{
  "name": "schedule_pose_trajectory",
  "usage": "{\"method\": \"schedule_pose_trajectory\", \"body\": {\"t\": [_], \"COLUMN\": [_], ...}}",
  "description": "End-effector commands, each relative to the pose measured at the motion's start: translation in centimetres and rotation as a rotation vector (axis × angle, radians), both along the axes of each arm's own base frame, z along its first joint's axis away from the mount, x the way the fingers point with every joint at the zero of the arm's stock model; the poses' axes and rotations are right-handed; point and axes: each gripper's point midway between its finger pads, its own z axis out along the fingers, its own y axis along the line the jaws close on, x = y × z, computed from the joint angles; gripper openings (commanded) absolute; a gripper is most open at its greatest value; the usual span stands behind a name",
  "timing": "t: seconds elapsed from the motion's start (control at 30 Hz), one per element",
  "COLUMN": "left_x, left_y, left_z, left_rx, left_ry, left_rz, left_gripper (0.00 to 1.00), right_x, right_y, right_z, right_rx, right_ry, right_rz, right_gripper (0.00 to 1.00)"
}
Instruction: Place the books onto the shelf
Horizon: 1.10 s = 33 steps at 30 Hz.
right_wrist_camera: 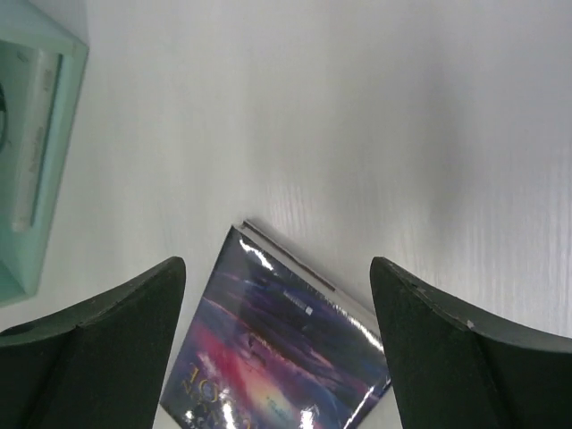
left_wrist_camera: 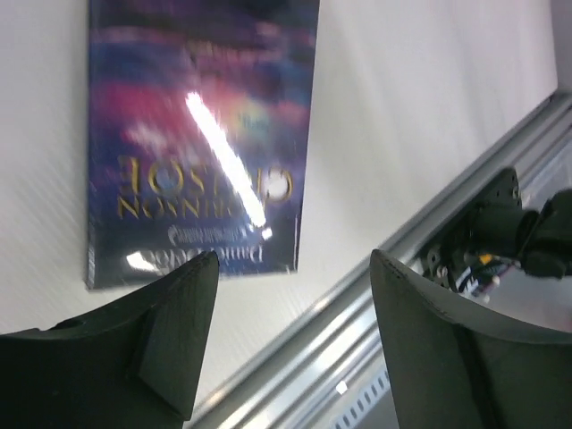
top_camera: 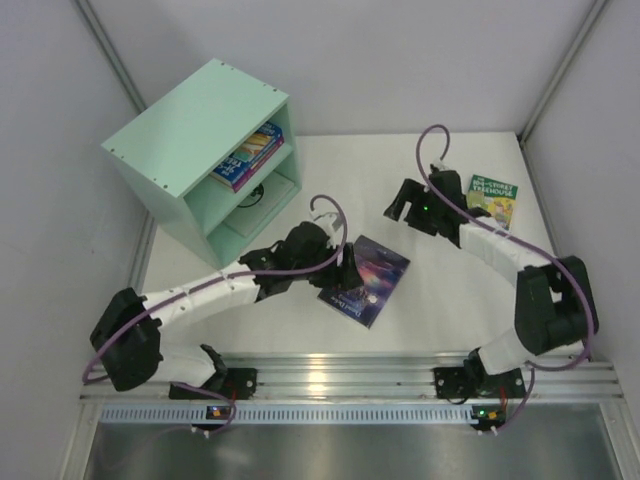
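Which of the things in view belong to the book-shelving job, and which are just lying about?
Job:
- shelf
- stacked books in its upper compartment
- galaxy book flat on the table, by the left gripper
- green book flat, far right

Not the job:
- aluminium rail at the near edge
- purple cables on the arms
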Motion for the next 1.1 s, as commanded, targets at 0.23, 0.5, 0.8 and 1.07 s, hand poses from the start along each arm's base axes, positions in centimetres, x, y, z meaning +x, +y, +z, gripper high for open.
{"method": "schedule_pose_trajectory", "body": {"t": [0.23, 0.5, 0.8, 1.07], "left_x": [7.6, 6.7, 4.1, 4.4], "left_y": [1.2, 1.1, 2.0, 5.7], "left_z": [-2.4, -8.7, -13.0, -15.6], "left_rx": [0.159, 0.164, 0.144, 0.157], "left_ry": [-0.021, 0.063, 0.238, 0.347], "left_rz": [-0.057, -0.076, -0.019, 0.091], "left_gripper": [0.5, 0.48, 0.11, 0.0], "right_x": [-12.2, -15.6, -17.3, -15.5], "right_y": [0.2, 2.9, 2.4, 7.1], "right_z": [-0.5, -3.3, -9.0, -5.8], "right_rx": [0.211, 0.265, 0.126, 0.333], "right_ry": [0.064, 0.022, 0.085, -0.003], "right_rz": [-0.068, -0.083, -0.183, -0.062], "right_gripper": [0.85, 0.85, 0.88, 0.9]}}
